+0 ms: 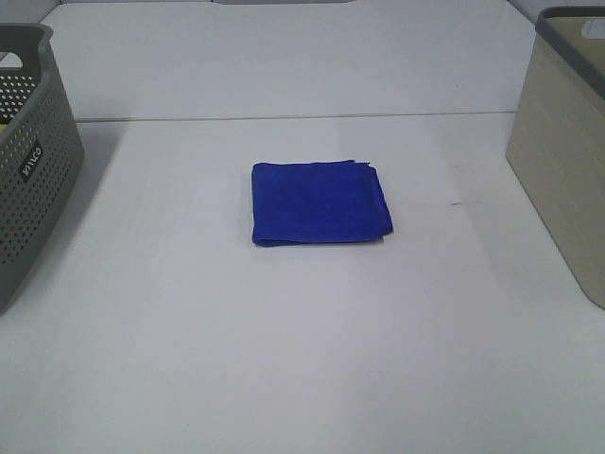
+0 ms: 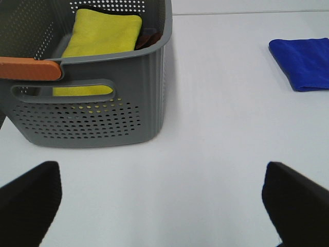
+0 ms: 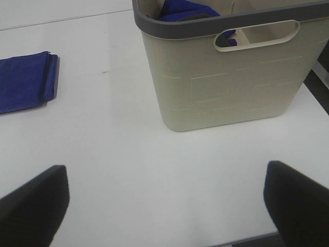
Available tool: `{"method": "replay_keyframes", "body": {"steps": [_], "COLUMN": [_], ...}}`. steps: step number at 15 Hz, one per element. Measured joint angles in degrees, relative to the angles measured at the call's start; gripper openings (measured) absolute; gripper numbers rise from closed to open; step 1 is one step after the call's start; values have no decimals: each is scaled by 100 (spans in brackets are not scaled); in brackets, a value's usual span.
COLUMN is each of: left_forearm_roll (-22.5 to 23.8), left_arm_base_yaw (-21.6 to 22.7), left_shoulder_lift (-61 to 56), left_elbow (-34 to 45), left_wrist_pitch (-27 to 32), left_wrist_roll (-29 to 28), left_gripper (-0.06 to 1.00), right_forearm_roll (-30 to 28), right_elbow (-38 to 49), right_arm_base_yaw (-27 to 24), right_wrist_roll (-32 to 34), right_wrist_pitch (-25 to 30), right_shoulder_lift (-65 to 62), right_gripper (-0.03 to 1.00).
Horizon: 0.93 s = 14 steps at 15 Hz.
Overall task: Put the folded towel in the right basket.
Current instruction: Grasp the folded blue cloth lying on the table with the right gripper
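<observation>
A blue folded towel lies flat in the middle of the white table; it also shows in the left wrist view and the right wrist view. The right basket is beige with a grey rim, at the table's right edge; in the right wrist view it holds blue cloth. My left gripper is open and empty, near the grey basket. My right gripper is open and empty, in front of the beige basket. Neither arm shows in the high view.
A grey perforated basket stands at the left edge; in the left wrist view it holds a yellow towel and has an orange handle. A seam crosses the table behind the towel.
</observation>
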Motion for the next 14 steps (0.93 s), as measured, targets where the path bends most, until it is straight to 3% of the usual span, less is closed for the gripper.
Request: {"method": "replay_keyframes", "body": {"steps": [14], "left_forearm_roll": [-80], "left_arm_base_yaw": [0], "left_shoulder_lift": [0], "left_elbow": [0], "left_wrist_pitch": [0], "left_wrist_roll": [63], "left_gripper": [99], "right_forearm_roll": [0], "right_elbow": [0], "right_arm_base_yaw": [0], "right_wrist_roll": [-17], "right_wrist_pitch": [0], "right_shoulder_lift": [0], "right_gripper": [98]}}
